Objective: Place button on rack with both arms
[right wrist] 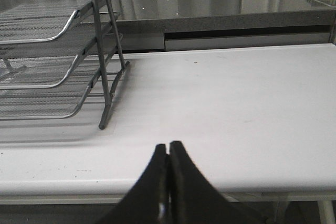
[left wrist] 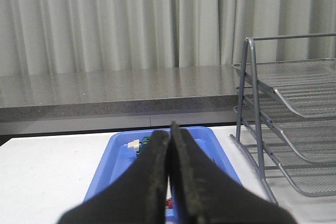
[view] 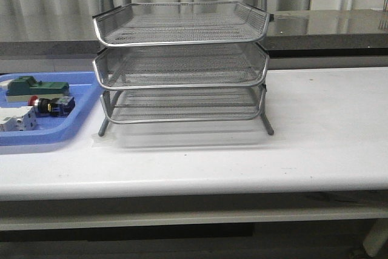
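The button (view: pixel 47 105) lies on its side in the blue tray (view: pixel 73 122) at the left of the white table (view: pixel 315 125), its red cap toward the tray's left end and its blue-and-yellow block toward the rack. No writing or brand can be read on it; it is too small in the front view. Just behind it in the tray sits a green-and-beige block (view: pixel 35 87), and just in front a white block (view: pixel 17 118), also without legible markings.

The rack (view: pixel 180 65) stands just beside the tray, its three mesh tiers stacked and stepped back; nothing shows in any tier.

The left gripper (left wrist: pixel 169 145) has its two black fingers pressed together, holding nothing. The blue tray (left wrist: pixel 107 166) lies straight ahead of and below its tips, with a bit of red and green showing past the fingers, and the rack (left wrist: pixel 294 108) stands off to one side.

The right gripper (right wrist: pixel 168 156) is likewise closed on nothing, its tips over the table's near edge, bare tabletop ahead and the rack (right wrist: pixel 58 61) near, to the side.
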